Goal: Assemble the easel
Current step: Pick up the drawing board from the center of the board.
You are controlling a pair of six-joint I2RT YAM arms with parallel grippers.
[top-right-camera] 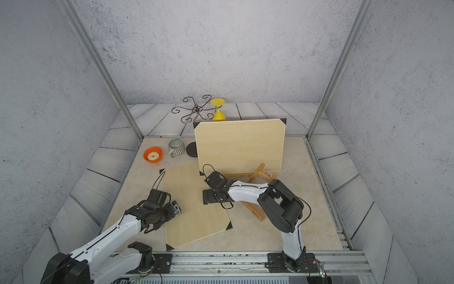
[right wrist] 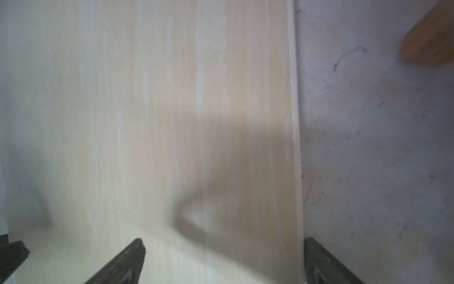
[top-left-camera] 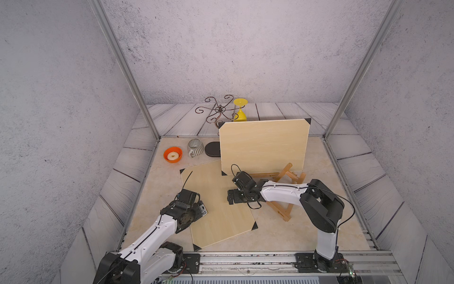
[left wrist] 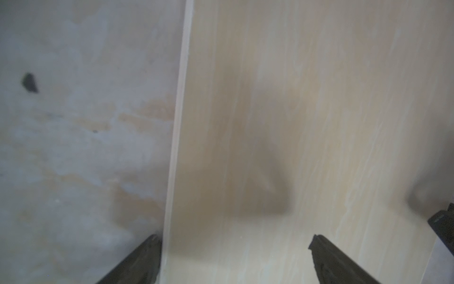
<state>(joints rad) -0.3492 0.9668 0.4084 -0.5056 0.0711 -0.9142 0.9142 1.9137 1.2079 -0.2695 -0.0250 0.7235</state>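
— Hovering over the flat board (top-left-camera: 221,221), both of them: left arm (top-left-camera: 157,228) at one long edge, right arm (top-left-camera: 280,194) at the opposite one. Both sets of jaws gape wide and hold nothing.

— I'd guess they mean to lift it. How would you do that well?

— The board lies flat on the bench (top-left-camera: 294,233) and looks thin. Each pair should straddle its own edge, as the wrist views show. They should close at the same time and raise it level, because one side leading would tip it.

— And the easel (top-left-camera: 287,172)?

— It's on the right, past the right arm, and the upright board (top-left-camera: 262,145) seems to stand on it. More easel wood lies under that arm. One easel or two, I cannot tell.

— Count for me.

— Two boards and two arms. One bowl (top-left-camera: 172,154), one mug (top-left-camera: 195,147), one dark oval (top-left-camera: 212,149), one glass (top-left-camera: 240,110) and one wire stand (top-left-camera: 218,109).
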